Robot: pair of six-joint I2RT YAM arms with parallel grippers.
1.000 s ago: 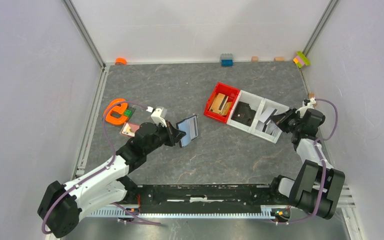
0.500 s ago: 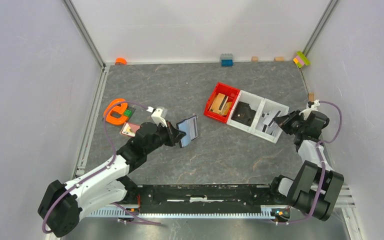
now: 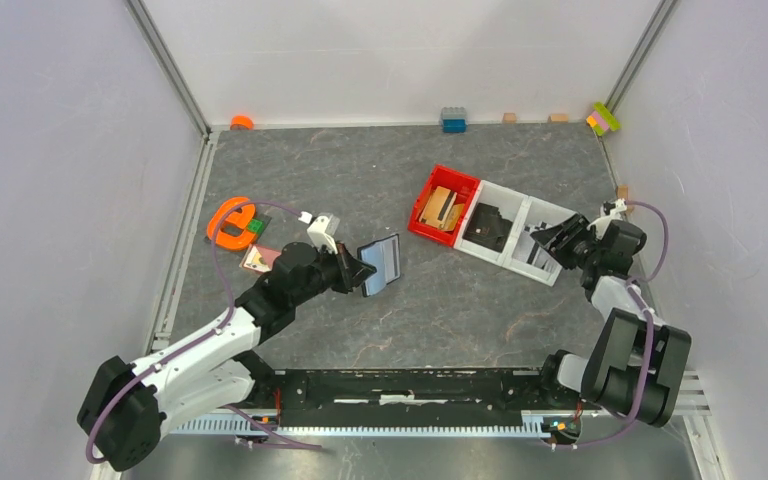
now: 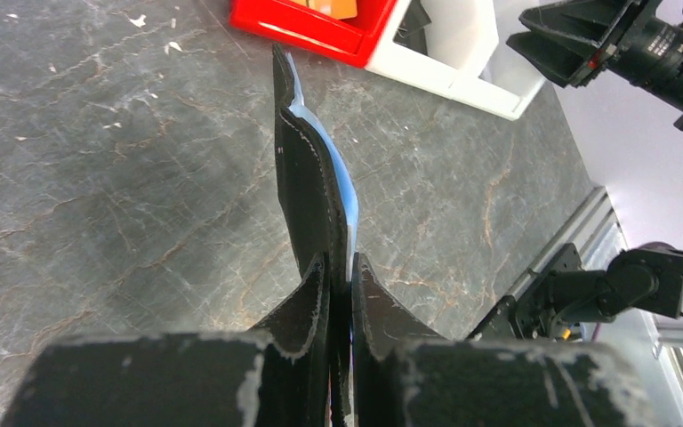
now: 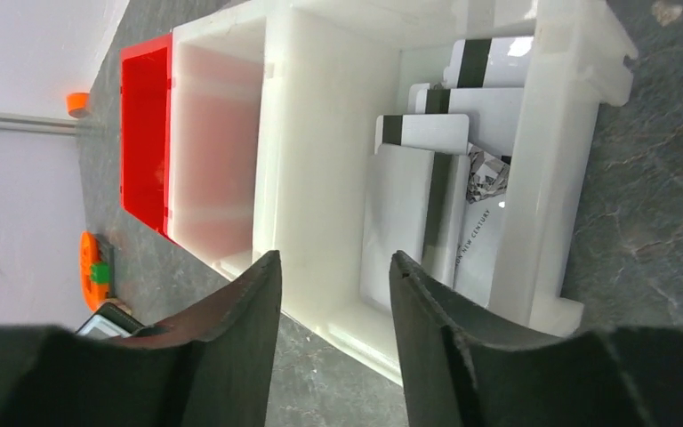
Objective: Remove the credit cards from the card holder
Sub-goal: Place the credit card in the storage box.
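Note:
The card holder (image 3: pixel 381 263) hangs open above the table's middle, black outside and pale blue inside. My left gripper (image 3: pixel 356 268) is shut on its lower edge. In the left wrist view the card holder (image 4: pixel 313 173) stands edge-on out of the pinched fingertips (image 4: pixel 318 276). Several greyish-white credit cards (image 5: pixel 445 133) with dark stripes lie in the end compartment of the white bin (image 5: pixel 551 178). My right gripper (image 5: pixel 333 258) hovers open beside that compartment with nothing between its jaws; from above it (image 3: pixel 552 240) sits at the bin's right end. One pinkish card (image 3: pixel 257 258) lies on the table at the left.
A red bin (image 3: pixel 443 205) with tan cards adjoins the white bin (image 3: pixel 505 262), whose middle compartment holds a dark object (image 3: pixel 487 228). An orange piece (image 3: pixel 230 222) lies by the left wall. Small bricks (image 3: pixel 453 119) line the back edge.
My right gripper has opened and let go of a grey card, which now lies in the white bin. The left gripper and card holder shifted slightly right.

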